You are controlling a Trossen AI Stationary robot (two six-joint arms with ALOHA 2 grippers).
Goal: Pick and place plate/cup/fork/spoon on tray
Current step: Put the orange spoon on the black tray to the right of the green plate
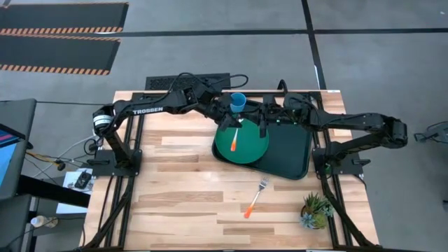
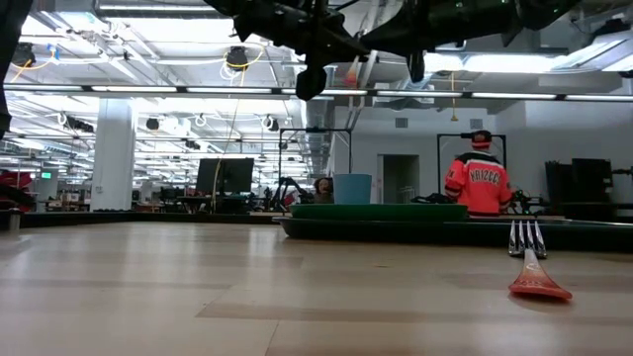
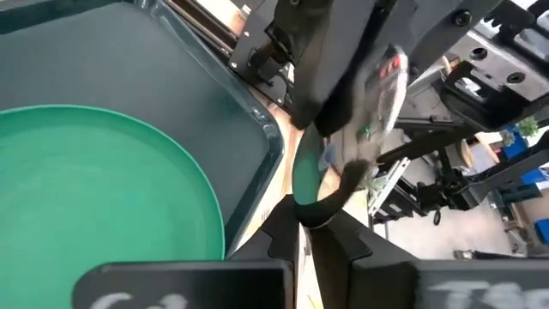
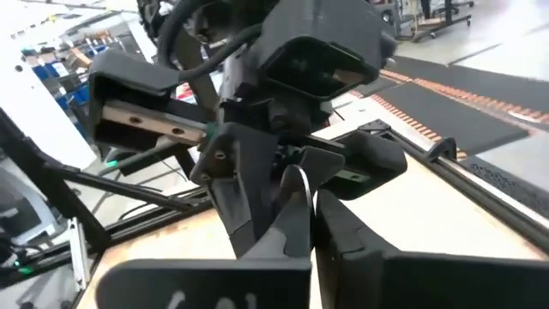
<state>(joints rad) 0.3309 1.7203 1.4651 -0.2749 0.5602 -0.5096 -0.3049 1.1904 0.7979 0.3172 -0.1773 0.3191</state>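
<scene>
The plate [image 1: 241,142] is lying on the tray [image 1: 288,150], overhanging its near-left rim, with the spoon [image 1: 234,141] on it. The cup [image 1: 238,102] is standing behind the tray. The fork [image 1: 256,198] is waiting on the table [image 1: 182,196]. Both grippers are crowding above the tray; jaw states cannot be told. A collision between the arms is being risked.

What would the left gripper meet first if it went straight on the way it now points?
Probably the right gripper, which faces the left gripper closely above the plate and tray; the depth is unclear.
</scene>
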